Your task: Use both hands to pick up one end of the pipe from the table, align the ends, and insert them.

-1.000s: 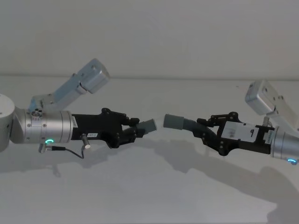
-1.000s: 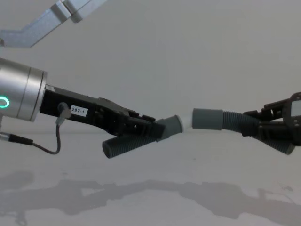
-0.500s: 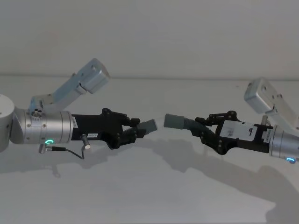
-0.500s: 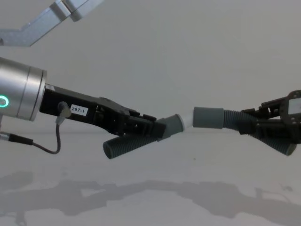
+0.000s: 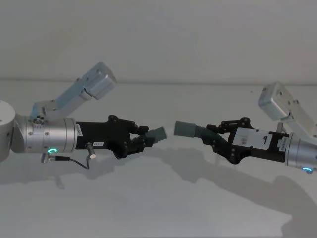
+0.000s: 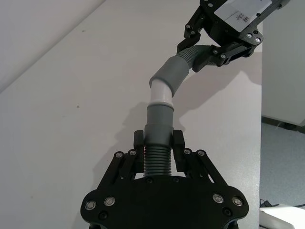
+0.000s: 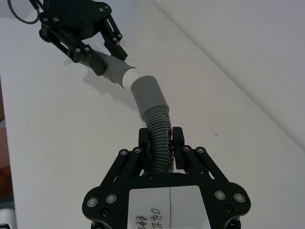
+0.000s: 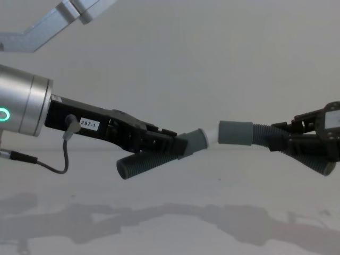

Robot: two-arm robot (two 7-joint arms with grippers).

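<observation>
1. Where the two arms meet over the surface (image 5: 158, 208), both hose pieces are held up in the air, w/ their shadows below.
2. Left tool (image 8: 169, 146) reaches in from 9 o'clock in the chest view, fingers pinching the left hose (image 8: 146, 162) on its ribs just behind the cuff; the free ribbed end hangs down toward 7 o'clock.
3. Left hose's narrow cuff (image 8: 195, 142) points to 2 o'clock, w/ the white tip (image 8: 211, 139) at its front.
4. Right tool (image 8: 287, 143) comes in from 3 o'clock, fingers clamped on the ribs of the right hose (image 8: 263, 135); its tail drops toward 5 o'clock.
5. Right hose's wide collar (image 8: 235, 133) lies about level, mouth facing 9 o'clock.
6. White tip meets the collar's mouth; in the left wrist view the tip (image 6: 160, 93) sits between cuff (image 6: 159, 121) and collar (image 6: 172, 75), most of the white showing, pieces at an angle, not in line.
7. Right wrist view: collar (image 7: 148, 95) bent toward the left tool (image 7: 95, 40); how deep the tip is inside, can't tell.
</observation>
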